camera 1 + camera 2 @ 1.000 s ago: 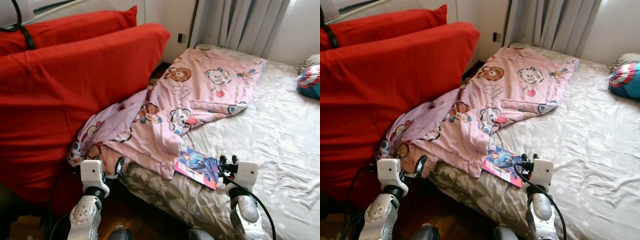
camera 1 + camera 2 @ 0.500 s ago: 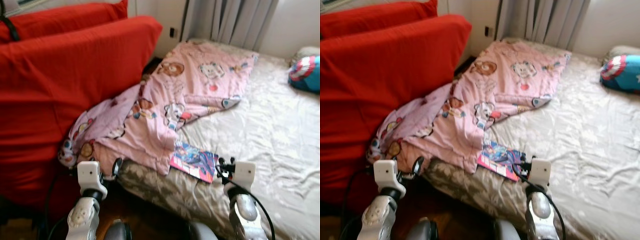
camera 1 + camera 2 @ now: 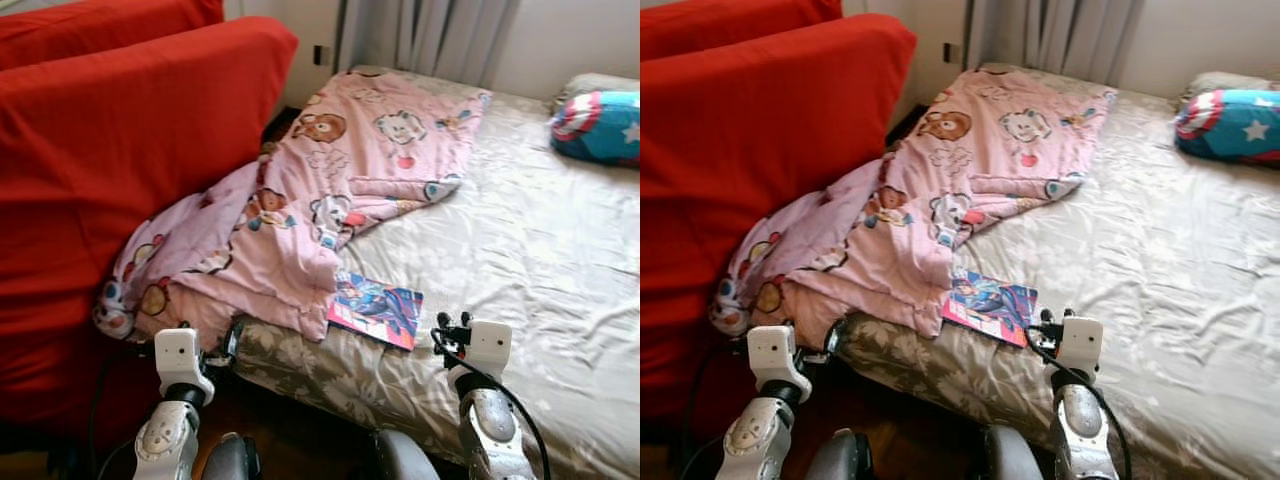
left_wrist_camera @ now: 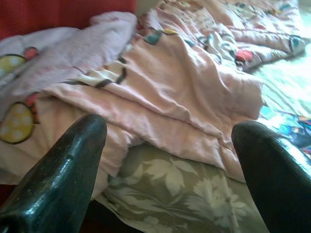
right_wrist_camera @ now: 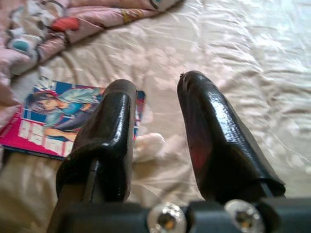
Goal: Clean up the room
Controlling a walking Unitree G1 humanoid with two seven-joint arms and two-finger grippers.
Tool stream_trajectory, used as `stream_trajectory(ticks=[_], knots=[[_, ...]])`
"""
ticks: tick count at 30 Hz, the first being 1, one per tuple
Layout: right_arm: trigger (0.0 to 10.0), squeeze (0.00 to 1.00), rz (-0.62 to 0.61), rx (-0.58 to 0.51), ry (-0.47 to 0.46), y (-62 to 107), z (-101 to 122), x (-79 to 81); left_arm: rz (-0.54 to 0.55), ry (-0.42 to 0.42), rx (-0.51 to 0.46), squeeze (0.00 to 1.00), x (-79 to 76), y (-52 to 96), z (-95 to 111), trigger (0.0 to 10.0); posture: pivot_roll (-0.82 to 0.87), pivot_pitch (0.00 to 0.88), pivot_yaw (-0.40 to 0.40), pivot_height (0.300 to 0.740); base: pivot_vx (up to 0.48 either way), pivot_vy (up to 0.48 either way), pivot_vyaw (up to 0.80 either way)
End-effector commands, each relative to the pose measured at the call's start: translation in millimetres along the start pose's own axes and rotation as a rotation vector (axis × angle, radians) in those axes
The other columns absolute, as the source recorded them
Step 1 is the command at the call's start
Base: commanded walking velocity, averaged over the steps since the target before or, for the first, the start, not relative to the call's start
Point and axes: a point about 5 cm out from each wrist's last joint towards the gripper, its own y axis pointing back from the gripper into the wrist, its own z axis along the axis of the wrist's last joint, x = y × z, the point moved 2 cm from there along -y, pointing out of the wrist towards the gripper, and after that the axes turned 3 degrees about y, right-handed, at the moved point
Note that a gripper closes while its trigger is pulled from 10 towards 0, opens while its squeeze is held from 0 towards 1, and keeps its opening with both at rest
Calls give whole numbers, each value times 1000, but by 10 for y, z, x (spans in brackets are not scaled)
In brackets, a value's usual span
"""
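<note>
- Two tools hover at the near edge of the bed (image 3: 560, 250) as we judge the clean-up to be at its approach step, with nothing yet picked up.
- We see the left tool (image 3: 232, 338) low beside the mattress corner, its black fingers (image 4: 63, 174) spread wide apart and holding nothing; in its wrist view, the folded blanket edge and the flowered mattress side lie just ahead.
- We see the right tool (image 3: 452, 322) just beside the magazine (image 3: 376, 309), its fingers (image 5: 109, 136) a little apart and empty; a small white scrap (image 5: 148, 145), too blurred for us to name, lies on the sheet between the two fingers.
- We find the magazine flat on the sheet near the bed's front edge, one corner tucked under the blanket (image 3: 330, 190).
- Our judgement is that the next move calls for the right tool to reach forward and pinch the magazine's free edge, or for both tools to gather the blanket; a thin flat cover on soft bedding may be hard to get under.
- Materials: the magazine is glossy and thin, printed pink and blue; the blanket is soft, pink, cartoon-printed, crumpled and spilling off the bed against the red sofa (image 3: 120, 150).
- The sheet is shiny, creased satin; a round star-marked cushion (image 3: 600, 125) rests at the far corner.
</note>
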Motion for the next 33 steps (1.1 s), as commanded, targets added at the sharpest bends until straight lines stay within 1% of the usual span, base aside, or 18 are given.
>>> stream_trajectory(ticks=[1, 6, 13, 19, 21, 23, 33], knots=[[10000, 0, -6, 22, 1, 18, -45, -26, -7, 6, 2, 0, -24, 16, 0, 10000, -71, 143, -56, 623, 0, 0, 0], [10000, 0, -6, 44, 3, 10, -71, -24, -11, 7, 6, 0, -34, 26, -8, 10000, -71, 146, -54, 623, 0, 0, 0], [10000, 0, -3, 30, 13, 11, -58, -24, -13, 8, 12, 0, -41, 34, -17, 10000, -70, 149, -51, 623, 0, 0, 0], [10000, 0, 19, 64, 26, -1, -99, 27, -13, 9, 17, 0, -43, 40, -24, 10000, -70, 152, -50, 623, 0, 0, 0], [10000, 0, 23, 52, 25, -4, -83, 41, -13, 9, 18, 0, -43, 42, -24, 10000, -70, 152, -49, 613, 0, 0, 0], [10000, 0, 24, 31, 17, -4, -58, 46, -14, 8, 18, 0, -46, 41, -23, 10000, -68, 153, -50, 613, 0, 0, 0], [10000, 0, 38, 31, 16, -16, -57, 74, -17, 14, 18, 0, -70, 41, -23, 10000, -66, 156, -51, 613, 0, 0, 0]])
